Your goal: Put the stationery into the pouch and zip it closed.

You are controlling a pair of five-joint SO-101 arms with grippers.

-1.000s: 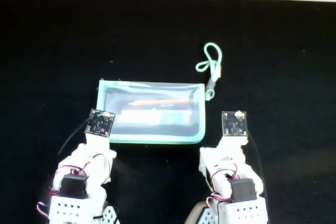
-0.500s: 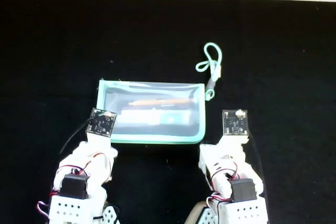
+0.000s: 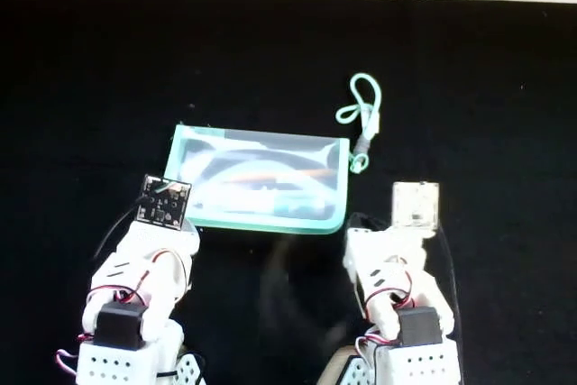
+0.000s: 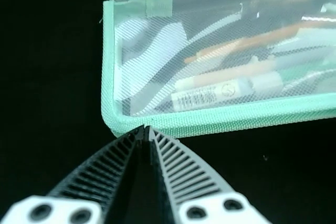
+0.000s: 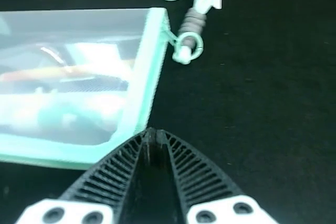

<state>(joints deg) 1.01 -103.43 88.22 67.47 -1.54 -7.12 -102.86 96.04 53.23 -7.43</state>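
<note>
Your pouch (image 3: 261, 182) lies flat on the black table (image 3: 487, 87), long side running left to right, its green loop (image 3: 363, 107) at the far right corner. It is see-through with a mint edge and pens (image 4: 220, 94) inside. Both pincers are clenched on nothing: the left gripper (image 4: 145, 129) by its near left corner, the right gripper (image 5: 151, 132) by its near right.

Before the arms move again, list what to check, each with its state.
1. Stationery inside pouch: ok.
2. Zip pull at the pouch's right end: ok; seam fully shut: cannot tell.
3. Left gripper fingers shut, empty: ok.
4. Right gripper fingers shut, empty: ok.
5. Strap apart from both grippers: ok.
</note>
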